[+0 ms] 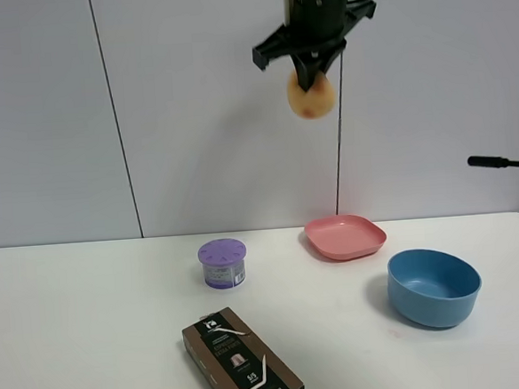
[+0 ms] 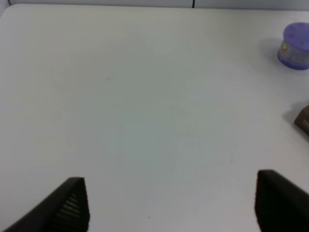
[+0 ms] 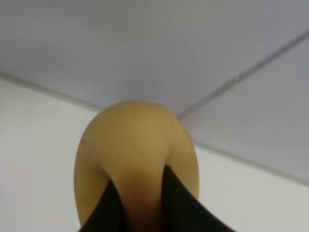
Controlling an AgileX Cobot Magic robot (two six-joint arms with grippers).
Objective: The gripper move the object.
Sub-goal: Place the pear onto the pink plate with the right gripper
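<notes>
Left gripper [image 2: 171, 210]: jaws spread wide, nothing btwn them, hanging over bare white worktop [image 1: 81, 323]. I'd put it well left of the pink plate [image 1: 344, 237], but the exterior cam doesn't show it.

Purple cup [image 1: 222, 262]: round, ribbed lid, printed label. It stands left of the plate, apart from it. Brown box [image 1: 243, 360]: matte card w/ white print, long and flat. It also lies left of the plate, nearer the cam.

The object [image 1: 311, 97] is high in the air above the plate, a touch left of its middle, clear of everything. Right gripper [image 1: 310, 77] points down w/ jaws pinching the object's upper end, so most of the body hangs below the tips. The wrist cam shows smooth yellow skin w/ a reddish blush btwn the two black tips.

It's egg-shaped and looks soft; I'd guess light, prob. a plastic or foam dummy. W/ rounded, slick-looking skin and a grip near one end, it could pivot or squirt out if I swing fast. A hold across the widest part would be safer. I can see a dent at the tips.

The plate is a shallow rounded square in glossy plastic. Blue bowl [image 1: 433, 286]: deep, smooth, right of the plate and nearer the cam, just apart.
</notes>
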